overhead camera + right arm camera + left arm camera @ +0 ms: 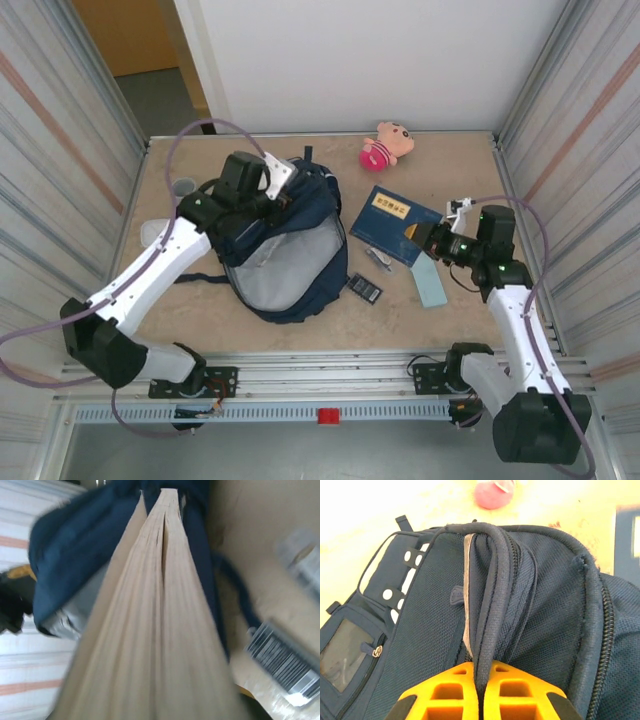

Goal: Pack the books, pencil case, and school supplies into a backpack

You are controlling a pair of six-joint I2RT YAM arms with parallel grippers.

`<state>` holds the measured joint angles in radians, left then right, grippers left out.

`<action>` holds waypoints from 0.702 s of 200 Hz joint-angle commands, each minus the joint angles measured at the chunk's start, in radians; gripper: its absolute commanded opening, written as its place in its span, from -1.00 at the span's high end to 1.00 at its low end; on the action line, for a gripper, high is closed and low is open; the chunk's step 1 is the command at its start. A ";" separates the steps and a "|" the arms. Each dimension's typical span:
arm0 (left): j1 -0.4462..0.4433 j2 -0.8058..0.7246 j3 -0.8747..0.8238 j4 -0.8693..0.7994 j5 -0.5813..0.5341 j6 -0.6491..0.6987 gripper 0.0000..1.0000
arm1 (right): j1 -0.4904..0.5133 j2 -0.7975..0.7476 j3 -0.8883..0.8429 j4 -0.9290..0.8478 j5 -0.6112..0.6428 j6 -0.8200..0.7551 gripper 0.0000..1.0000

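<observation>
Orange left gripper (481, 674) clamps backpack (430, 630) rim.

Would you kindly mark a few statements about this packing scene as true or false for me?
1. The left arm's jaws pinch the backpack at its rim. True.
2. The pencil case is inside the backpack. False: it lies on the table, to the right of the backpack.
3. The right arm's jaws grip the booklet. True.
4. The calculator rests on the booklet. False: it lies on the table beside the backpack.
</observation>
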<state>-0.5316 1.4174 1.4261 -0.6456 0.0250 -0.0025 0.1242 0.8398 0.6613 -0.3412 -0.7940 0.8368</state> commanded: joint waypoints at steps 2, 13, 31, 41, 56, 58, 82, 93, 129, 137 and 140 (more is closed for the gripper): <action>0.021 0.012 0.075 -0.004 0.019 -0.105 1.00 | 0.151 -0.099 -0.075 0.077 0.091 0.284 1.00; 0.029 0.023 0.087 -0.005 0.038 -0.106 1.00 | 0.220 -0.114 -0.111 0.142 0.129 0.398 1.00; 0.040 0.035 0.092 0.005 0.089 -0.105 1.00 | 0.333 -0.101 -0.128 0.203 0.210 0.459 1.00; 0.044 0.042 0.092 0.011 0.106 -0.101 1.00 | 0.385 -0.071 -0.132 0.259 0.246 0.486 1.00; 0.050 0.051 0.098 0.009 0.131 -0.093 1.00 | 0.446 0.005 -0.142 0.406 0.284 0.536 1.00; 0.051 0.052 0.099 0.008 0.136 -0.093 1.00 | 0.453 0.018 -0.143 0.428 0.291 0.542 1.00; 0.066 0.054 0.098 0.017 0.167 -0.095 1.00 | 0.526 0.183 -0.129 0.654 0.361 0.605 1.00; 0.071 0.054 0.099 0.024 0.176 -0.094 1.00 | 0.545 0.269 -0.108 0.694 0.398 0.638 1.00; 0.096 0.055 0.092 0.057 0.219 -0.110 1.00 | 0.578 0.525 -0.026 0.937 0.477 0.667 1.00; 0.099 0.056 0.091 0.061 0.224 -0.112 1.00 | 0.590 0.581 -0.010 1.013 0.486 0.673 1.00; 0.101 0.055 0.090 0.064 0.227 -0.113 1.00 | 0.594 0.597 0.000 1.038 0.484 0.678 1.00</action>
<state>-0.4469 1.4872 1.4681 -0.6830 0.1883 -0.0872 0.6872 1.3388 0.5728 0.3809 -0.3832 1.4582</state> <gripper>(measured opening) 0.061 0.139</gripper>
